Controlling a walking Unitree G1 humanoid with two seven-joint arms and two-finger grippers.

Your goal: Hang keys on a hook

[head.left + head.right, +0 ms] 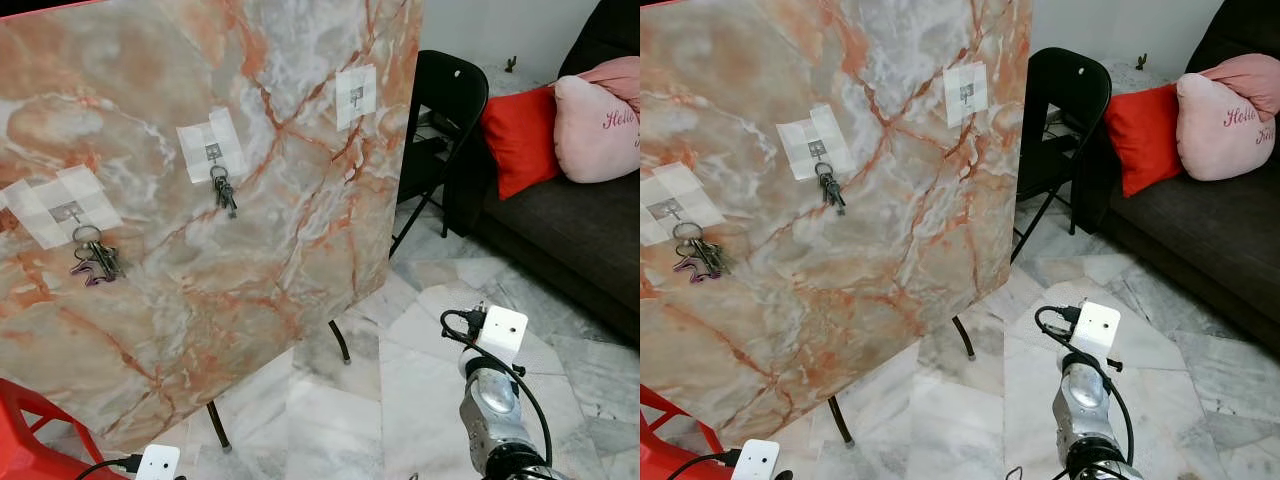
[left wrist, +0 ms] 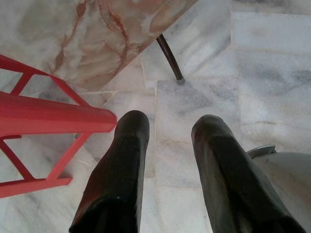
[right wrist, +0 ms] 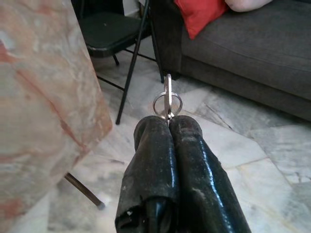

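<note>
A marble board leans upright with three taped hooks. Key bunches hang from the left hook and the middle hook: keys and keys. The right hook is bare. My right gripper is shut on a key ring that sticks out past its fingertips, high over the floor near the board's right edge. My right arm shows at the bottom of the eye views. My left gripper hangs open above the floor, with nothing between its fingers.
A black folding chair stands behind the board's right edge. A dark sofa with a red cushion and a pink cushion is at the right. A red plastic stool sits by my left gripper. The board's thin legs rest on marble floor.
</note>
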